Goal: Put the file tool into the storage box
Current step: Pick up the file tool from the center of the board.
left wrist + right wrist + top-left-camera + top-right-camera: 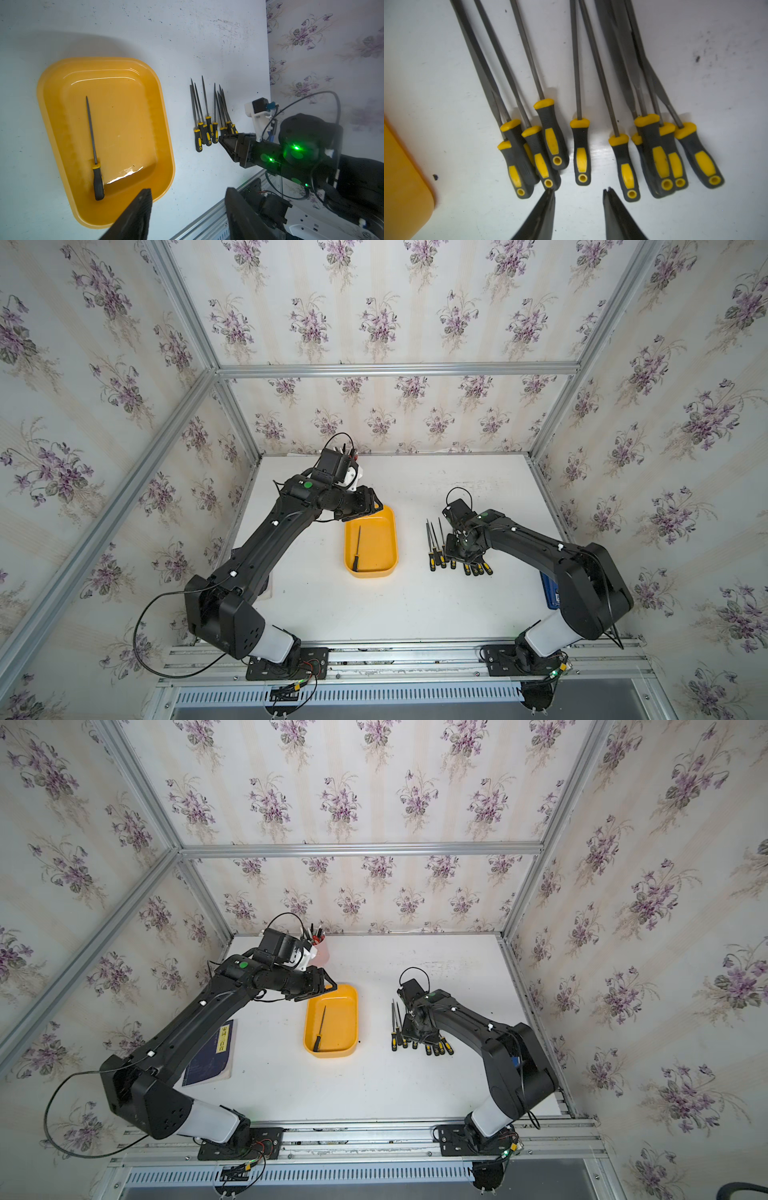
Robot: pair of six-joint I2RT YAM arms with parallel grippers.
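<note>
The storage box [380,539] [340,1019] [124,116] is a shallow yellow-orange tray in the middle of the white table. One file tool [357,545] [321,1025] [92,133] with a black-and-yellow handle lies inside it. Several more files [436,549] [397,1029] [207,124] lie in a row to its right. My left gripper [368,506] [188,189] hangs open and holds nothing over the box's far end. My right gripper [461,558] [579,190] is open just above the row's handle ends. One handle [580,153] lies just beyond its gap, with nothing between the fingers.
A pink pen cup [320,952] stands at the back behind the left wrist. A dark blue book [212,1052] lies left of the box, partly under the left arm. A blue object [550,593] sits by the right edge. Aluminium frame rails border the table.
</note>
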